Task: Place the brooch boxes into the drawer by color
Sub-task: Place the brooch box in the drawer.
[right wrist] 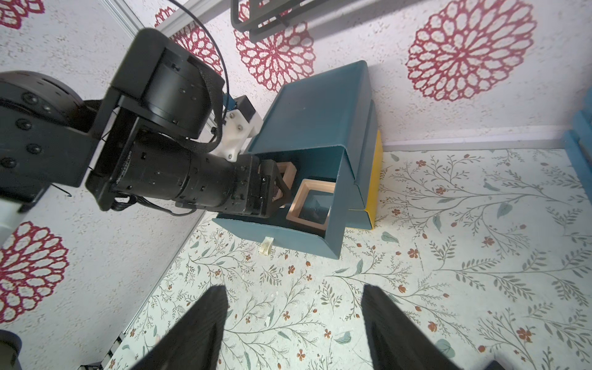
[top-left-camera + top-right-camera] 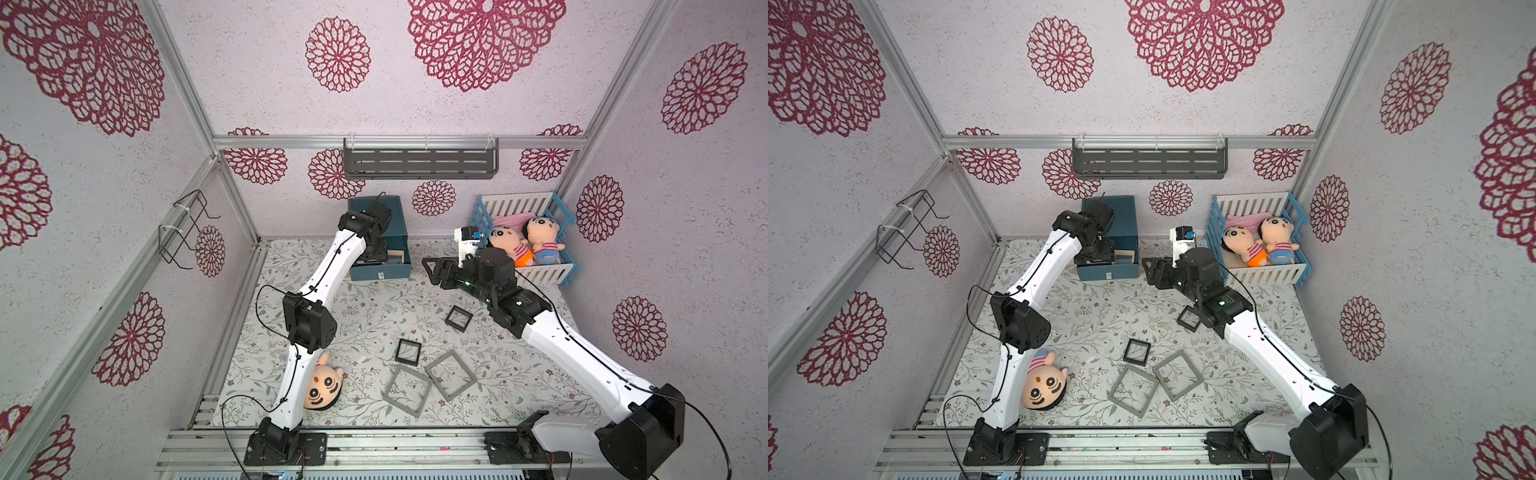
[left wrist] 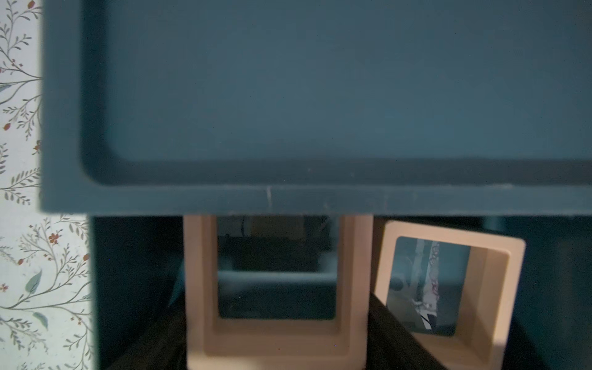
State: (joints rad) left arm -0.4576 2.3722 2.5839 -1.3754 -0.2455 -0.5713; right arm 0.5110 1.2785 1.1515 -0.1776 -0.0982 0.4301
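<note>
Since I read the scene from the left, I start with the doll head lying on the mat under my left arm, where a low elbow on the way back could shove it. My left gripper is down inside the one pulled-out drawer. A beige box lies between its fingers, which stand at its two sides, but I cannot tell whether they grip it or merely flank it. A second beige box leans tilted just beside it in the same drawer, so I judge the beige pair nearly sorted. The risk is the exit: a sticking finger could lift the frame out, or nudge its neighbour. Further right on the mat, a black box lies by the corner of one grey box. The other grey box lies just beside that one, so grabbing any of these thin frames could push the rest. Another black box lies close to my right arm. The right gripper hangs between drawer and crib, jaws apart, holding nothing.
</note>
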